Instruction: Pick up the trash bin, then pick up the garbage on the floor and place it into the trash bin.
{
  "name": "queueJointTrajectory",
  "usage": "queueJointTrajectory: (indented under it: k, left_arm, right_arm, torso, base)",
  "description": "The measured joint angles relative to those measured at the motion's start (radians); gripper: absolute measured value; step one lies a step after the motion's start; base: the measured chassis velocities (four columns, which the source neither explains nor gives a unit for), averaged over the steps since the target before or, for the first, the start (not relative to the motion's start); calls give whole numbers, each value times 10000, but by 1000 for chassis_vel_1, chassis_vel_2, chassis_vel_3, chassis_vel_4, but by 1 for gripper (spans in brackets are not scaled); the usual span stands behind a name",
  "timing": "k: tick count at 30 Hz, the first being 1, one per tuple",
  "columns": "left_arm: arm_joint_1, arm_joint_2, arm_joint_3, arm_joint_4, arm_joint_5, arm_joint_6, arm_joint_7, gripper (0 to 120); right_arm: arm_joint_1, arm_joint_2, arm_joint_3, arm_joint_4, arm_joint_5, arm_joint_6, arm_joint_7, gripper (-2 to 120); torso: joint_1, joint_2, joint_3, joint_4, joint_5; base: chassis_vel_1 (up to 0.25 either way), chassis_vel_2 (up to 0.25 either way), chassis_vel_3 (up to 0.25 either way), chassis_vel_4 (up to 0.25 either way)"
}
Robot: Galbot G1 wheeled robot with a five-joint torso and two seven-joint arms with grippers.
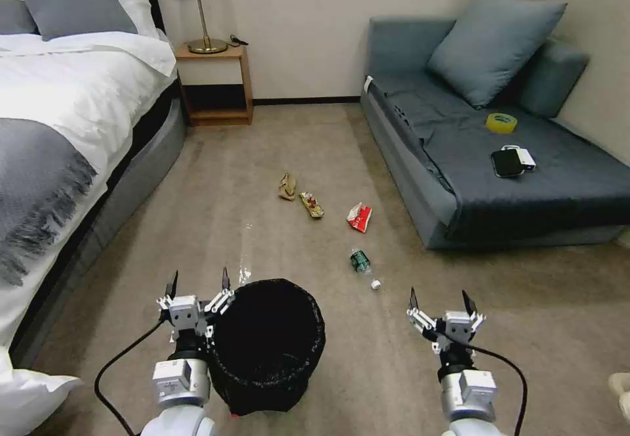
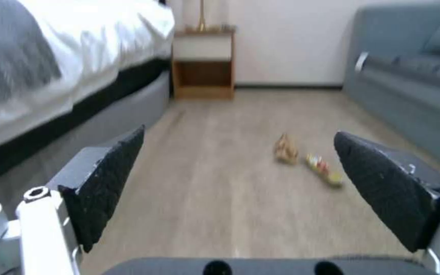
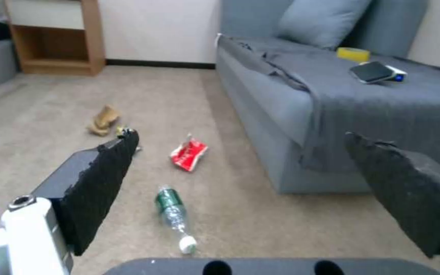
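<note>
Gaping left hand beside trash bin, right hand open, empty

Bin and litter on the bedroom floor
The left pincer, spread wide, sits beside the trash bin; the green bottle lies beyond.

Open carpet between bed and sofa; trash bin crowds the left gripper.
</note>
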Motion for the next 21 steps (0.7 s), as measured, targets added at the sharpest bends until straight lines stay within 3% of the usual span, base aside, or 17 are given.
queueJointTrajectory:
  k: [1,2,6,7,11,12,13,14,16,21]
  left_arm:
    - [-50,24,-10,-127,1,712,-99,100]
    - [-50,24,-10,-127,1,712,-99,100]
    - [-191,147,-106,-549,-171,2523,-91,100]
    - [-191,147,-106,-549,-171,2523,-91,100]
    - [-465,350,-64,-815,-1223,4431,-322,100]
    - [-465,350,-64,-815,-1223,4431,-322,100]
    - [-541,399,-40,-808,-1587,4978,-463,100]
    - [-541,399,-40,-808,-1587,4978,-463,100]
    - [-687,487,-3,-687,-2609,6099,-892,100]
    - [-951,623,3,-368,-3613,6756,-1225,100]
  right_arm:
    - [72,-266,-78,65,254,-165,22,100]
    - [72,-266,-78,65,254,-165,22,100]
    - [90,-748,-308,249,741,-668,64,100]
    - [90,-748,-308,249,741,-668,64,100]
    - [101,-957,-446,343,855,-810,64,100]
    - [101,-957,-446,343,855,-810,64,100]
    - [100,-996,-482,346,855,-811,58,100]
    - [100,-996,-482,346,855,-811,58,100]
    - [95,-1075,-539,346,852,-809,46,100]
    - [120,-1136,-605,271,831,-755,30,100]
  torso:
    - [0,0,0,1,0]
    - [0,0,0,1,0]
    - [0,0,0,0,0]
    - [0,0,0,0,0]
    - [0,0,0,-1,0]
    - [0,0,0,-1,0]
    - [0,0,1,0,-2]
    - [0,0,1,0,-2]
    - [0,0,2,-1,-2]
    - [0,0,1,0,-1]
  base:
    - [0,0,0,0]
    - [0,0,0,0]
    - [0,0,0,0]
    - [0,0,0,0]
    - [0,0,0,0]
    - [0,0,0,0]
    - [0,0,0,0]
    - [0,0,0,0]
    - [0,0,0,0]
    - [0,0,0,0]
